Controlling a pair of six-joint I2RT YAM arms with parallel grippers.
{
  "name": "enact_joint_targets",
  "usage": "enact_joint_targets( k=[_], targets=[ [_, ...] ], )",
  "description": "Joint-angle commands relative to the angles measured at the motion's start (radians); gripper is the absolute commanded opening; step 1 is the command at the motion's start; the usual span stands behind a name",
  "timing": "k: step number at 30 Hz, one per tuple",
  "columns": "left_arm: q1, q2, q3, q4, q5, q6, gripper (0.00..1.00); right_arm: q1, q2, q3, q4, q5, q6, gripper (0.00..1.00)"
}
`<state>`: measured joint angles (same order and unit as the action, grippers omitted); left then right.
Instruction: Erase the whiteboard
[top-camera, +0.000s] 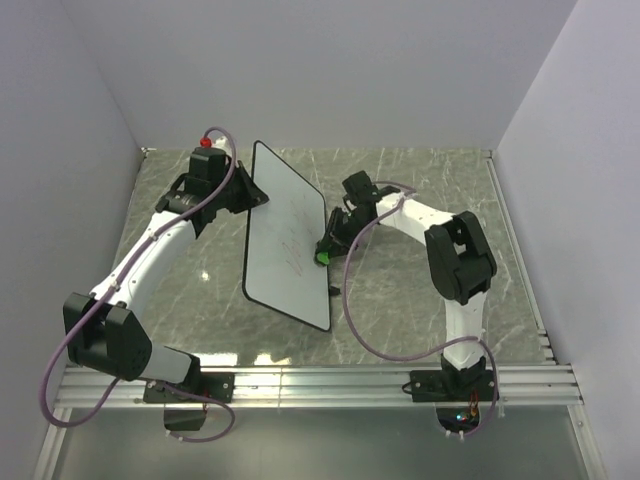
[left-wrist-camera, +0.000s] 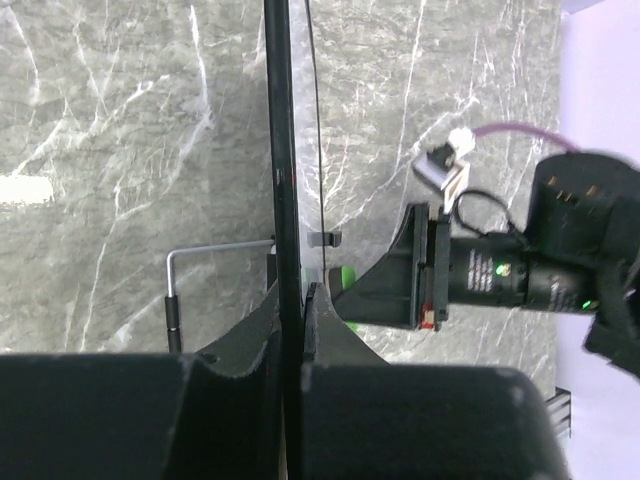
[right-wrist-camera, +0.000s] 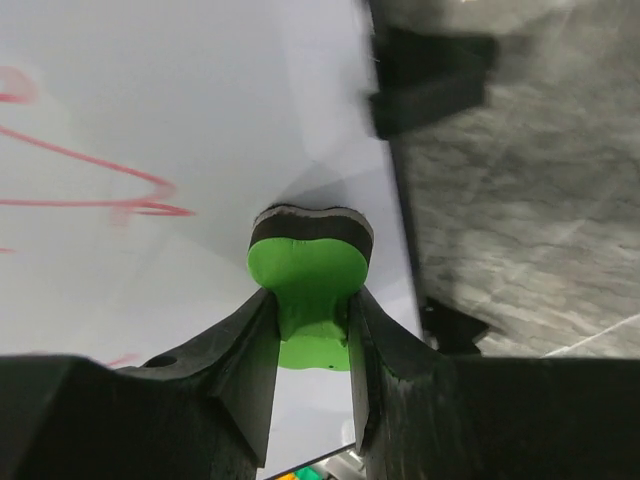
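Note:
The whiteboard (top-camera: 285, 240) stands on edge, tilted, in the middle of the table, with faint red scribbles on its face. My left gripper (top-camera: 250, 195) is shut on its far left edge. In the left wrist view the board (left-wrist-camera: 283, 150) shows edge-on between my left gripper's (left-wrist-camera: 296, 300) jaws. My right gripper (top-camera: 330, 243) is shut on a green eraser (top-camera: 322, 257) at the board's right edge. In the right wrist view my right gripper (right-wrist-camera: 310, 305) holds the eraser (right-wrist-camera: 310, 255), its black pad against the white face (right-wrist-camera: 200, 100) just right of the red scribbles (right-wrist-camera: 120, 185).
The grey marble tabletop (top-camera: 420, 180) is walled in white on three sides. A metal rail (top-camera: 320, 380) runs along the near edge. A black clip (right-wrist-camera: 430, 80) sits on the board's edge. A thin L-shaped metal rod (left-wrist-camera: 175, 290) shows behind the board.

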<state>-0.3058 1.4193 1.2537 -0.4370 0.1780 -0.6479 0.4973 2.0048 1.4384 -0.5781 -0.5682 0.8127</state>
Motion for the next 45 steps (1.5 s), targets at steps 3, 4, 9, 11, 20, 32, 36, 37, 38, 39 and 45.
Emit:
enact_joint_targets(
  k=[3, 4, 9, 11, 20, 32, 36, 37, 38, 39, 45],
  targets=[
    [-0.147, 0.133, -0.074, -0.186, -0.069, 0.229, 0.0, 0.064, 0.116, 0.311, -0.043, 0.005, -0.001, 0.0],
    [-0.153, 0.138, -0.073, -0.187, -0.069, 0.229, 0.0, 0.066, 0.139, 0.365, -0.083, 0.002, -0.001, 0.0],
    [-0.191, 0.148, -0.063, -0.198, -0.067, 0.231, 0.0, 0.057, 0.316, 0.716, -0.169, -0.027, 0.04, 0.0],
    [-0.203, 0.148, -0.062, -0.21, -0.072, 0.235, 0.0, 0.053, 0.353, 0.806, -0.167, -0.053, 0.077, 0.0],
    [-0.219, 0.11, -0.123, -0.207, -0.06, 0.231, 0.0, 0.046, 0.338, 0.683, -0.176, -0.013, 0.016, 0.0],
    [-0.219, 0.115, -0.119, -0.195, -0.043, 0.244, 0.0, 0.032, 0.147, 0.042, 0.029, 0.044, -0.017, 0.0],
    [-0.22, 0.124, -0.117, -0.201, -0.032, 0.255, 0.0, 0.032, 0.187, 0.201, -0.021, 0.042, -0.004, 0.0],
    [-0.222, 0.127, -0.117, -0.203, -0.034, 0.258, 0.0, 0.032, 0.196, 0.239, -0.031, 0.039, 0.002, 0.0],
    [-0.228, 0.13, -0.114, -0.21, -0.035, 0.261, 0.0, 0.03, 0.219, 0.281, -0.04, 0.031, 0.009, 0.0],
    [-0.23, 0.133, -0.112, -0.215, -0.038, 0.266, 0.0, 0.03, 0.232, 0.324, -0.049, 0.027, 0.025, 0.0],
    [-0.245, 0.144, -0.114, -0.218, -0.023, 0.278, 0.0, 0.032, 0.351, 0.674, -0.106, -0.004, 0.117, 0.0]
  ],
)
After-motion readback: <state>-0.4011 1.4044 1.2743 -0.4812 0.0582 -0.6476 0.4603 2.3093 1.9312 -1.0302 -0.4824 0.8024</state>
